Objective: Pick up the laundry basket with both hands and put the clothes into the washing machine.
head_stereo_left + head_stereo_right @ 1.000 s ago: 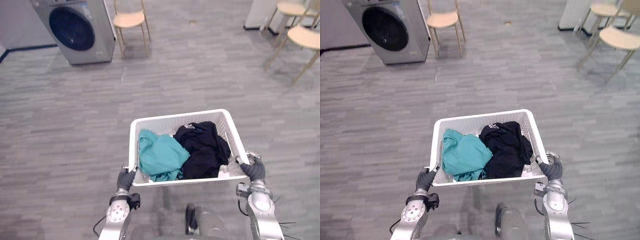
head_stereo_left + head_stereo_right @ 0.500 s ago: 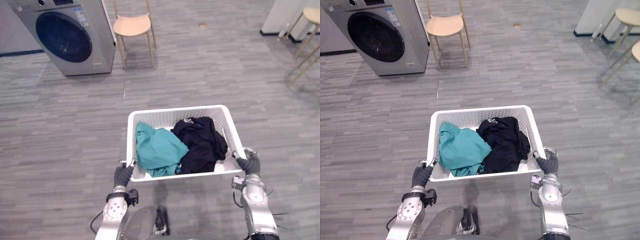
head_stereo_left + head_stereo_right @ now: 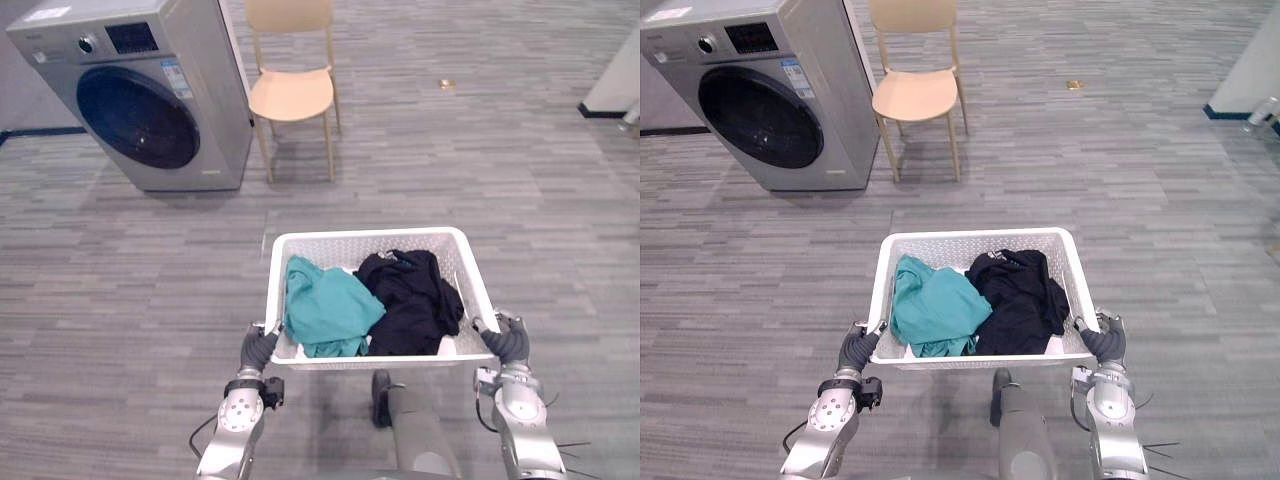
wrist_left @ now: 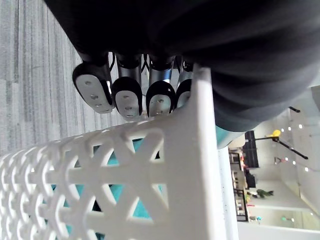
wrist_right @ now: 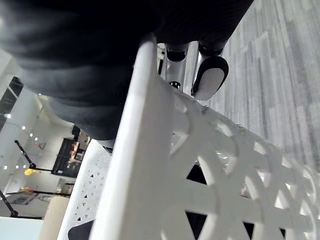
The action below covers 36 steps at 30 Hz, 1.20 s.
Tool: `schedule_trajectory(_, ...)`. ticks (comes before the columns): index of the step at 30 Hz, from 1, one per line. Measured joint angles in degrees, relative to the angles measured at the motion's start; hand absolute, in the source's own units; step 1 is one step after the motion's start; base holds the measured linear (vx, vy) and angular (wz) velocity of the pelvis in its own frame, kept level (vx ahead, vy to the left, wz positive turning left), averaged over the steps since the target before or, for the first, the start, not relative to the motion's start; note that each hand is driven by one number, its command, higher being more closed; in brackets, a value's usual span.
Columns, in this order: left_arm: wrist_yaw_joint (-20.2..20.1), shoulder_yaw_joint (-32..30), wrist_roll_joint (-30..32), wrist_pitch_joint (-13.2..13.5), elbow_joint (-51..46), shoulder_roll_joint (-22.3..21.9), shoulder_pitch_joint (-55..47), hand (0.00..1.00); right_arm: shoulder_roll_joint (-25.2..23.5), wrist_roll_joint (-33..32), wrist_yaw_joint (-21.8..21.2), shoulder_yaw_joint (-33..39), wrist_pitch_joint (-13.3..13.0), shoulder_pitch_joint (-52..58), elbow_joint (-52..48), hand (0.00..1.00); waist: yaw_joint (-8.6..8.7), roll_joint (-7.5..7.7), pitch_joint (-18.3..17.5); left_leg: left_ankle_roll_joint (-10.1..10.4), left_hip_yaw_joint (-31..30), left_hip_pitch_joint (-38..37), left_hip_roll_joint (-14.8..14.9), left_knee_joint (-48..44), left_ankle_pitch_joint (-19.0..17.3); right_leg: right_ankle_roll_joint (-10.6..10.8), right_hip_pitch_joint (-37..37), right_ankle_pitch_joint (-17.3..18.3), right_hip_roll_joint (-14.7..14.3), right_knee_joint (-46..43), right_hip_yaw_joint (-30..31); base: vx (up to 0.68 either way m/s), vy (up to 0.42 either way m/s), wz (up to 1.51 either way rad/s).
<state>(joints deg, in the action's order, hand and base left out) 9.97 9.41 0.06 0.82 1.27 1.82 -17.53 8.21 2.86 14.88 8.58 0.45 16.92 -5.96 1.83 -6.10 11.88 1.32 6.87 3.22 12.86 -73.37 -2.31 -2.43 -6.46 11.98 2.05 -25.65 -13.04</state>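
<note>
Closer and bigger than a moment ago is how the washing machine (image 3: 150, 100) looks now, because the robot's head has moved toward it. The basket (image 3: 365, 233) has kept its place between the hands. It is held up off the floor (image 3: 120, 300), right in front of the robot. A teal cloth (image 3: 325, 310) lies in its left half and a black cloth (image 3: 410, 300) lies touching it in the right half. The long side of the basket runs from 9 o'clock to 3 o'clock. The washing machine stands at about 11 o'clock from the basket, well apart from it. Its round door (image 3: 138, 117) looks shut. A chair (image 3: 292, 95) stands just beside the machine, at about 12 o'clock from the basket. The left hand (image 3: 258, 347) grips the near left corner of the basket, with its fingers (image 4: 125, 97) curled over the rim. The right hand (image 3: 508, 340) grips the near right corner the same way, fingers (image 5: 210, 77) hooked over the edge. Both arms reach up from 6 o'clock and hold the basket level. The left hand is the one nearer the machine. I think the next move must carry the basket toward 11 o'clock.
</note>
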Motion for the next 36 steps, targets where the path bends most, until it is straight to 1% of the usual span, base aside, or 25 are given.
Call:
schedule_trajectory(1, -0.01, 0.0, -0.41, 0.38, -0.9, 0.23, -0.03, 1.0, -0.22, -0.01, 0.18, 0.1, 0.0, -0.16, -1.46, 1.0, -1.63, 0.51, 0.0, -1.36, 1.64, 6.2, 1.7, 0.23, -4.95, 0.76, 5.57, 1.45, 0.18, 3.49, 0.72, 0.69, -0.012, -0.07)
schedule_trajectory(4, -0.01, -0.13, -0.94, 1.82, -1.29, 0.72, 0.05, 1.0, -0.15, -0.03, 0.18, 0.15, -0.24, -1.9, -2.07, 1.0, -3.2, 1.1, 0.06, -2.1, 4.87, 14.8, 0.16, 15.55, -10.33, 3.05, 13.08, 3.17, 2.06, 9.46, 1.72, 0.59, 0.093, -0.15)
schedule_trajectory(5, -0.01, -0.19, -0.98, 1.94, -1.34, 0.64, 0.07, 1.0, 0.16, -0.03, 0.18, 0.17, -0.37, -3.41, -0.78, 1.0, -3.36, 1.66, 0.03, -1.49, 4.49, 16.71, -3.18, 29.87, -9.89, 5.19, 15.48, 4.08, 4.15, 10.86, 2.1, 0.68, 0.208, -0.21)
schedule_trajectory(6, -0.16, -0.17, -0.96, 1.87, -1.39, 0.58, 0.04, 1.0, 0.82, -0.05, 0.14, 0.37, -0.97, -4.82, 1.85, 1.0, -3.81, 1.57, -0.05, 2.15, 3.29, 17.14, -5.66, 45.73, -6.08, 7.02, 18.43, 5.08, 5.43, 12.91, 2.89, 0.69, 0.238, -0.3)
schedule_trajectory(7, -0.31, -0.13, -0.94, 1.8, -1.35, 0.36, 0.07, 1.0, 1.17, -0.08, 0.1, 0.43, -1.27, -5.44, 3.67, 1.0, -4.27, 1.42, -0.1, 1.78, 2.85, 16.48, -6.47, 50.2, 0.95, 7.93, 19.85, 5.53, 5.81, 14.33, 3.82, 0.8, 0.33, -0.44)
schedule_trajectory(8, -0.32, -0.29, -0.7, 1.13, -1.31, 0.55, 0.16, 1.0, 0.52, -0.09, 0.21, 0.14, -1.14, -6.82, 7.69, 1.0, -4.72, 3.29, -0.61, -1.18, 4.51, 15.01, -8.87, 48.98, 1.92, 8.02, 22.93, 4.63, 8.0, 17.37, 7.24, 0.81, 0.366, -0.13)
schedule_trajectory(9, -0.32, -0.32, -0.37, 0.48, -1.83, 0.51, 0.43, 1.0, 0.64, -0.01, 0.09, 0.35, -1.05, -7.1, 8.47, 1.0, -3.63, 3.27, -0.96, -4.61, 4.65, 17.24, -9.32, 43.48, -1.77, 8.4, 23.47, 1.94, 8.52, 17.77, 8.89, 0.82, 0.389, -0.03)
schedule_trajectory(10, -0.32, -0.33, -0.36, 0.38, -1.95, 0.53, 0.46, 1.0, 0.74, -0.03, -0.03, 0.35, -1.05, -7.13, 8.66, 1.0, -3.74, 3.3, -0.96, -5.17, 4.89, 18.16, -9.26, 40.63, -4.08, 9.34, 23.22, 1.39, 9.2, 16.71, 9.77, 0.67, 0.367, 0.04)
schedule_trajectory(11, -0.35, -0.32, -0.37, 0.06, -1.93, 0.58, 0.2, 1.0, 0.47, -0.02, -0.08, 0.39, -1.05, -7.11, 9.03, 1.0, -4.48, 3.96, -1.17, -6.03, 6.29, 17.86, -9.69, 37.57, -8.42, 10.05, 22.29, 1.22, 10.2, 12.59, 11.83, 0.62, 0.355, -0.3)
schedule_trajectory(13, -0.34, -0.29, -0.37, -0.54, -1.52, 0.67, -0.06, 1.0, -0.08, 0.12, -0.22, 0.59, -1.05, -7.66, 9.81, 1.0, -4.5, 5.12, -0.92, -6.23, 8.08, 13.33, -12.13, 38.32, -13.18, 16.66, 15.57, -0.95, 13.23, -5.98, 15.36, 0.58, 0.317, -0.27)
schedule_trajectory(14, -0.36, -0.26, -0.37, -0.67, -0.95, 1.47, 0.23, 1.0, -0.78, 0.6, -0.26, 0.58, -1.05, -7.5, 10.5, 1.0, -3.89, 5.9, -0.69, -6.46, 8.46, 8.55, -14.42, 40.72, -14.63, 17.16, 9.04, -3.36, 14.6, -23.63, 16.91, 0.56, 0.249, -0.01)
schedule_trajectory(16, -0.29, -0.22, -0.34, -1.01, -0.66, 2.07, -0.27, 1.0, -1.22, 0.84, -0.26, 0.2, -1.04, -7.22, 12.31, 1.0, -2.43, 4.86, -0.77, -6.77, 8.09, -3.14, -16.27, 49.24, -15.24, 9.26, -0.12, -0.14, 14.11, -40.1, 11.76, 0.68, 0.247, 0.03)
schedule_trajectory(21, -0.29, 0.52, -0.36, -0.55, -0.3, 4.27, 2.47, 1.0, -1.19, 0.98, -0.27, 0.6, -1.52, -7.21, 11.02, 1.0, -0.21, 3.93, -1.03, -5.36, 4.36, -14.72, -16.22, 59.66, -15.79, 4.6, -13.14, 4.26, 9.5, -24.69, -0.33, 0.55, 0.089, 0.26)
schedule_trajectory(23, -0.36, 0.69, -0.34, -0.53, 2.33, 4.5, 4.52, 1.0, -1.21, 0.92, -0.27, 0.99, -1.5, -7.15, 11.02, 1.0, 0.45, 3.79, -0.79, -2.72, 3.77, -20.1, -15.72, 62.69, -17.25, 3.33, -16.15, -5.36, 4.17, -0.2, -0.35, 0.58, -0.02, 0.35)
schedule_trajectory(25, -0.38, 1.31, -0.06, -0.52, 4.43, 4.04, 4.87, 1.0, -0.78, 0.96, -0.27, 1.22, -1.47, -6.25, 11.22, 1.0, 1.31, 2.62, -0.98, -1.7, 2.21, -23.17, -14.63, 64.13, -17.82, 0.32, -14.91, -17.64, 1.48, 5.89, 1.34, 0.64, -0.042, 0.19)
schedule_trajectory(26, -0.34, 1.28, 0.52, -0.64, 5.15, 2.67, 5.41, 1.0, -0.23, 1.09, -0.27, 1.45, -1.02, -6.65, 11.21, 1.0, 0.34, 0.08, -1.59, 0.67, 2.05, -23.99, -12.57, 64.44, -16.52, -0.77, -14.8, -15.87, 0.52, 4.1, 1.01, 0.73, -0.055, 0.18)
schedule_trajectory(28, -1.0, 1.52, 0.79, -0.67, 6.06, 1.97, 7.28, 1.0, 0.3, 1.13, -0.27, 2.7, -0.7, -6.12, 10.93, 1.0, 2.27, 2.65, 0.03, 1.14, -1.38, -24.49, -15.83, 61.3, -9.4, -3.12, -18.61, -9.68, 6.56, -12.2, 1.06, 0.7, -0.128, 0.44)
schedule_trajectory(29, -1.03, 1.16, 0.89, -0.57, 6.2, 0.44, 5.56, 1.0, 0.6, 1.09, -0.78, 2.43, -0.62, -4.86, 10.93, 1.0, 2.17, 0.86, -0.83, 0.24, -0.48, -25.39, -15.03, 56.34, -7.94, -0.3, -17.7, -7.34, 3.92, -12.69, -2.02, 0.66, -0.288, 0.35)
schedule_trajectory(30, -1.03, 1.22, 0.93, -0.37, 5.2, 0.23, 3.33, 1.0, 0.23, 1.09, -0.78, 2.34, -0.29, -3.63, 8.81, 1.0, 2.36, 1.2, -0.86, 0.83, 1.19, -22.19, -13.25, 43.29, -5.42, -6.2, -12.24, -3.58, 2.44, -7.0, -6.4, 0.55, -0.289, -0.13)
schedule_trajectory(31, -0.96, 1.11, 0.91, -0.3, 5.19, -0.73, 2.54, 1.0, 0.64, 1.09, -0.82, 2.31, -0.28, -3.46, 7.81, 1.0, 1.96, -0.76, -0.9, 0.11, 2.66, -19.44, -11.67, 35.95, -2.07, -5.3, -10.18, -1.99, 0.96, -5.29, -6.09, 0.58, -0.147, -0.56)
schedule_trajectory(32, -0.98, 1.04, 0.73, -0.3, 4.54, -1.47, 1.7, 1.0, 1.05, 1.05, -0.88, 2.33, -0.18, -3.37, 6.36, 1.0, 0.58, -3.6, -1.03, -0.01, 4.93, -12.17, -5.53, 20.06, 1.61, -5.69, -6.93, -1.41, -2.29, -2.39, -5.84, 0.57, -0.018, -0.6)
schedule_trajectory(33, -0.93, 0.72, 0.72, -0.29, 3.02, -1.24, 1.44, 1.0, 0.35, 0.98, -0.81, 2.15, 0.01, -3.36, 6.3, 1.0, 0.13, -2.99, -0.67, -1.48, 6.89, -6.1, -1.02, 10.11, -1.42, -6.1, -3.36, -0.75, -3.46, -0.1, -5.58, 0.54, 0.032, -0.45)
schedule_trajectory(34, -0.91, 0.62, 0.68, -0.27, 2.55, -0.94, 1.25, 1.0, -0.18, 0.98, -0.69, 2.16, 0.01, -3.55, 6.24, 1.0, -0.4, -2.66, -0.49, -1.7, 7.43, -3.9, 0.35, 8.2, -3.15, -6.1, -1.27, -0.74, -3.59, 1.42, -5.14, 0.58, -0.023, -0.26)
schedule_trajectory(35, -0.95, 0.55, 0.54, -0.04, 2.5, -0.26, 0.77, 1.0, -0.72, 0.97, -0.6, 2.05, -0.03, -3.57, 5.78, 1.0, -1.39, -0.04, 0.25, -1.71, 8.07, -0.11, 1.21, 8.78, -6.26, -5.69, 2.22, -1.0, -3.27, 4.58, -3.59, 0.56, 0.001, -0.41)
schedule_trajectory(36, -0.98, 0.55, 0.5, 0.06, 2.61, -0.04, 0.63, 1.0, -0.68, 0.98, -0.62, 1.91, -0.11, -3.65, 5.53, 1.0, -2.55, 0.72, 0.11, -0.99, 8.0, 2.85, 1.15, 12.91, -9.49, -4.87, 5.52, -1.52, -2.77, 7.96, -2.26, 0.54, 0.014, -0.43)
